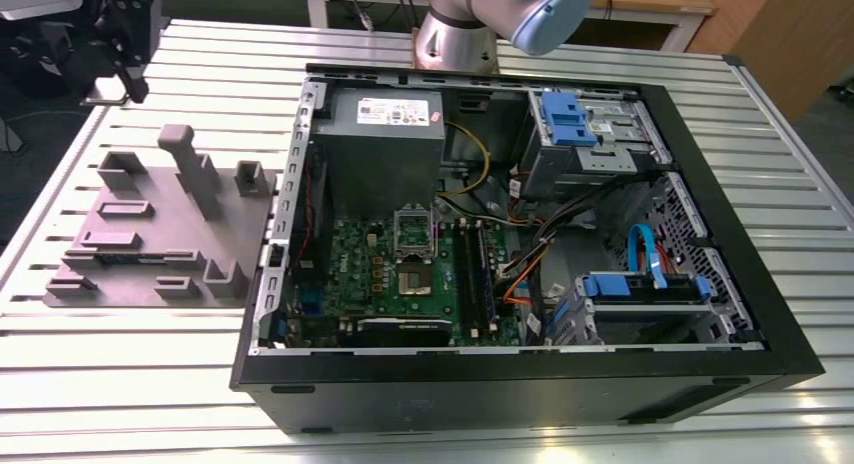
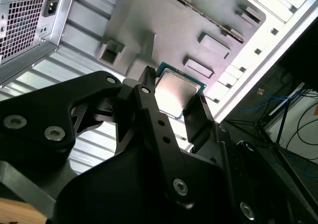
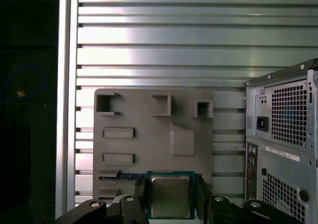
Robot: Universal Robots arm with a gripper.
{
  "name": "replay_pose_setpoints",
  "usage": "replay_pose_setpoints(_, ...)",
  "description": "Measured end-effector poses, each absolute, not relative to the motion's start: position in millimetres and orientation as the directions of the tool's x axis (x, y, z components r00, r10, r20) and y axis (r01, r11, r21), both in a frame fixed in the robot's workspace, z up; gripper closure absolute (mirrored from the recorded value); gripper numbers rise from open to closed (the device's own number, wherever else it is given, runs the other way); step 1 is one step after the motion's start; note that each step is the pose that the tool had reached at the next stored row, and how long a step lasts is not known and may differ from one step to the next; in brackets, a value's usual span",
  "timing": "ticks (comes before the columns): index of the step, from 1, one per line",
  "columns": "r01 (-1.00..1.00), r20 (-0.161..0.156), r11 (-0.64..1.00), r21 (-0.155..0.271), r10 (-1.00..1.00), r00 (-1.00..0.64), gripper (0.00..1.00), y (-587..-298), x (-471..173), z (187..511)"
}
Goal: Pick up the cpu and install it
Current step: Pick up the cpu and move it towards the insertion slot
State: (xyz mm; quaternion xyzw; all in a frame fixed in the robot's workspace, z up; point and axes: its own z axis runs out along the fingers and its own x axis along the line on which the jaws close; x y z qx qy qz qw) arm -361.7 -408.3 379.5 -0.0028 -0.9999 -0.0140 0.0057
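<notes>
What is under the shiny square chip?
The grey tray with slots sits below the cpu, on the ribbed metal table. The pincer grips the cpu by two sides. The tray part right behind the cpu is hidden.

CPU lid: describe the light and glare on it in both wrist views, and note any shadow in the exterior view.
Second wrist view: the CPU lid carries a pale, washed-out sheen. First wrist view: it looks dull and even, while glare bands streak the table. Exterior view: the case interior lies in shadow.
</notes>
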Motion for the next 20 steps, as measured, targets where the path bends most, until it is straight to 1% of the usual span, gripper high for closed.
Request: replay_pose_setpoints(20, 0.006, 0.012, 1.000, 0.028, 0.005, -1.000, 0.53, -408.2, -352.3, 379.6)
